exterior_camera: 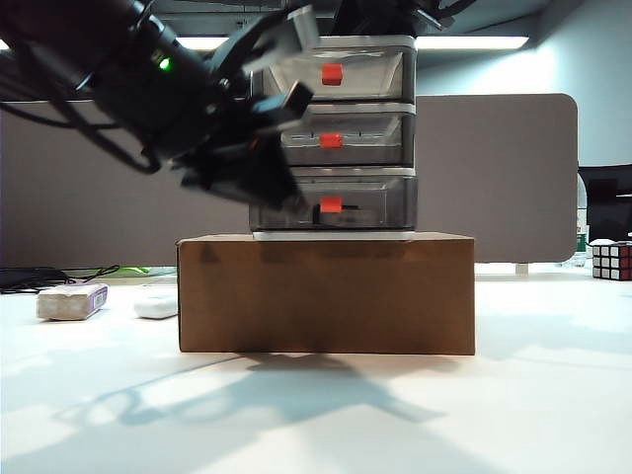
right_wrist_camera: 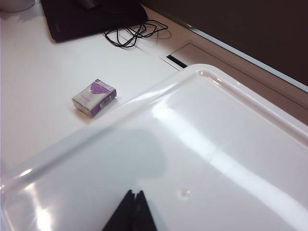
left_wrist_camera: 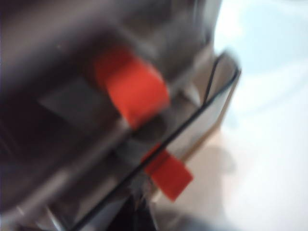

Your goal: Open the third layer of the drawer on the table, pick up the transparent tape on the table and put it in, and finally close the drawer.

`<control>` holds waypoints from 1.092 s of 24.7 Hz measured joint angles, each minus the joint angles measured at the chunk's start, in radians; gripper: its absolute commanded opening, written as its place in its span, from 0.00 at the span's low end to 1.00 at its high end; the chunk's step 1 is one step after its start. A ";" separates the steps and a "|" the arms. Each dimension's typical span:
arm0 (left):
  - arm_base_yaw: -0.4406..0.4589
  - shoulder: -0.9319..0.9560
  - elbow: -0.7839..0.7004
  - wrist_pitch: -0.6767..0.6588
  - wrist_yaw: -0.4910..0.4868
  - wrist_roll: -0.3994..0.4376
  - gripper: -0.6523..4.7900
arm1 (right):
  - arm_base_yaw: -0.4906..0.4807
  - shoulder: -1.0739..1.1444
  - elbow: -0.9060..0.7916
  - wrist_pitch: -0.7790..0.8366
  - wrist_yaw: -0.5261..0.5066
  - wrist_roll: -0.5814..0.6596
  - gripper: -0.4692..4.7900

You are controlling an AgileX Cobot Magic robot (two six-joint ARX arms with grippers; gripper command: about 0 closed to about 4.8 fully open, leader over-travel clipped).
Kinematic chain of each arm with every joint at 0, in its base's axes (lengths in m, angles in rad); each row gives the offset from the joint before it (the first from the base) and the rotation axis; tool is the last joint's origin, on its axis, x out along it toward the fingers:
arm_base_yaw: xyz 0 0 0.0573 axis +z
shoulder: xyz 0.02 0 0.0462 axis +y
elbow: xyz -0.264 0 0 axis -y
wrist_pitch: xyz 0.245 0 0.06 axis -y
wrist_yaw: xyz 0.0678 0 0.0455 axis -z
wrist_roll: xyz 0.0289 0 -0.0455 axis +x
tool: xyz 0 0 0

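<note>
The drawer (exterior_camera: 341,138), a white-framed cabinet with three smoky-grey drawers, stands on a brown cardboard box (exterior_camera: 326,293). The third layer (exterior_camera: 370,202) is the lowest drawer, with a red-orange handle (exterior_camera: 331,204). My left gripper (exterior_camera: 292,200) reaches in from the left to that drawer's front, just left of the handle. In the blurred left wrist view its dark shut tip (left_wrist_camera: 144,216) lies close to a red handle (left_wrist_camera: 168,173). My right gripper (right_wrist_camera: 134,195) is shut with nothing in it, over the cabinet's glossy white top (right_wrist_camera: 231,144). I cannot make out the transparent tape.
On the table (exterior_camera: 553,395), left of the box, lie a purple-and-white packet (exterior_camera: 71,301) and a small white object (exterior_camera: 156,306). A Rubik's cube (exterior_camera: 611,260) sits at the far right. The right wrist view shows the packet (right_wrist_camera: 94,98), a black mat (right_wrist_camera: 91,17) and cables (right_wrist_camera: 134,33).
</note>
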 measured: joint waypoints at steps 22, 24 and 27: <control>-0.021 -0.633 -0.133 -0.427 0.041 0.051 0.11 | 0.003 -0.467 -0.156 -0.123 -0.005 -0.024 0.08; -0.021 -0.772 -0.175 -0.500 0.019 0.033 0.11 | 0.003 -0.558 -0.241 -0.142 0.002 -0.020 0.08; -0.021 -1.064 -0.274 -0.520 0.008 -0.028 0.11 | 0.002 -0.763 -0.423 -0.157 0.021 0.010 0.08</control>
